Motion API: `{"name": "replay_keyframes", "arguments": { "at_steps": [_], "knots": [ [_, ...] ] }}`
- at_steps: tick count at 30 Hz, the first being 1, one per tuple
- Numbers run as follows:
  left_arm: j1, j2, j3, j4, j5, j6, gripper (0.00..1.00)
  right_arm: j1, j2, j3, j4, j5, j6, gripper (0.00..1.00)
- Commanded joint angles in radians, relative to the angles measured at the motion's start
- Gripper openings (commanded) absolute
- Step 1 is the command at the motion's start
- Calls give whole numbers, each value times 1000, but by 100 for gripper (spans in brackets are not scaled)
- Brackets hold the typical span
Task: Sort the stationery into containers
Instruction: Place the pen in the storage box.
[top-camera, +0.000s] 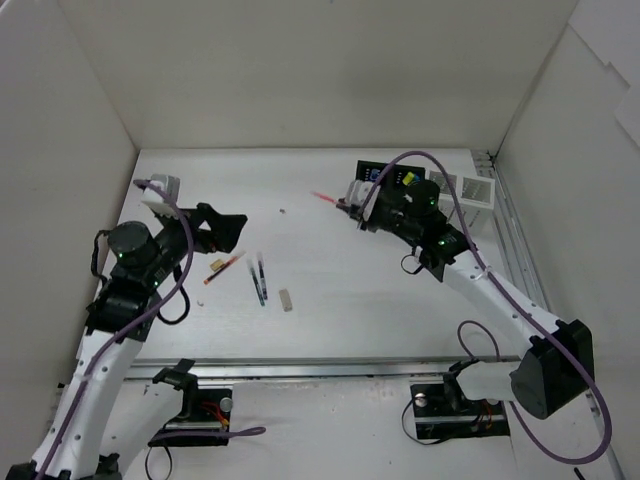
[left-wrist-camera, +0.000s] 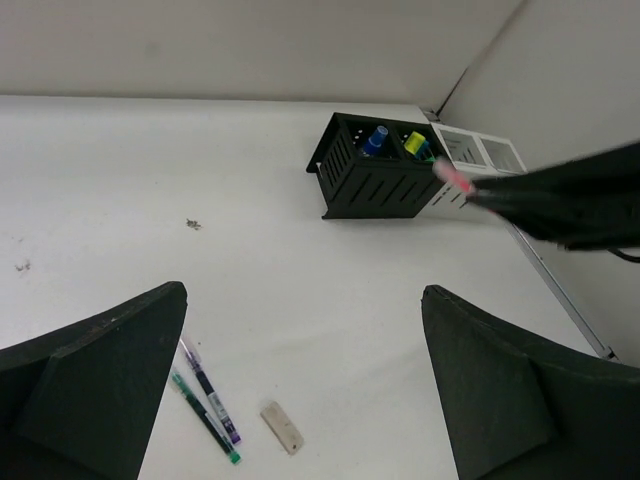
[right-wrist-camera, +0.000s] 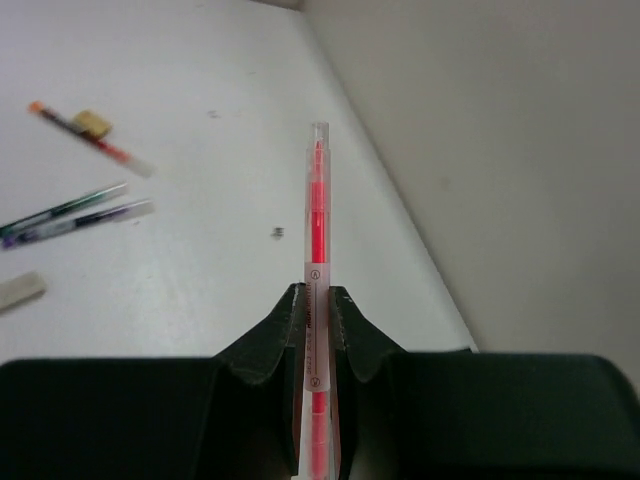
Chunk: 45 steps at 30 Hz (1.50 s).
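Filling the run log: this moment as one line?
right gripper: shut on red pen | left gripper: open, empty | dark pens, eraser: on table

Bare table between loose pens and black box (right arm just beside it).

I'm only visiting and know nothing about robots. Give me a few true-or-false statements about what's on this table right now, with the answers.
1. The right end effector grips a red pen. True.
2. The left end effector holds the eraser. False: it is open and empty; the eraser lies on the table.
3. The black box is empty. False: a blue-capped bottle and a yellow highlighter stand in it.
4. Two dark pens lie side by side on the table. True.
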Motion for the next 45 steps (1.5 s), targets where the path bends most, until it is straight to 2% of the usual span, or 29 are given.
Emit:
{"name": "replay_keyframes", "arguments": {
  "at_steps": [1, 6, 9, 15, 21, 22, 24, 28, 32, 40, 45],
  "knots": [
    [1, -61, -65, -40, -107, -42, 99, -99, 26, 22, 370, 207, 420, 0],
    [1, -111, -118, -59, -130, -54, 99, -272, 63, 34, 502, 398, 683, 0],
    [1, -102, -142, -69, -144, -60, 99, -364, 94, 14, 592, 423, 737, 0],
    [1, -79, -177, -69, -143, -66, 100, -511, 206, -21, 782, 363, 659, 0],
    [1, -70, -199, -39, -134, -71, 99, -609, 404, 0, 1003, 174, 679, 0],
    [1, -65, -197, -38, -132, -70, 99, -616, 446, 11, 1028, 110, 688, 0],
    [1, -64, -200, -44, -134, -71, 99, -623, 505, 10, 1108, 75, 682, 0],
    [1, -67, -219, -35, -149, -71, 99, -634, 588, -7, 1236, 71, 694, 1],
    [1, -55, -223, -33, -143, -70, 99, -654, 657, -38, 1411, 55, 782, 3],
    [1, -58, -230, -15, -128, -65, 100, -657, 675, -46, 1410, 65, 745, 0],
    [1, -55, -231, -4, -108, -63, 99, -671, 628, -21, 1407, 9, 808, 0]
  ]
}}
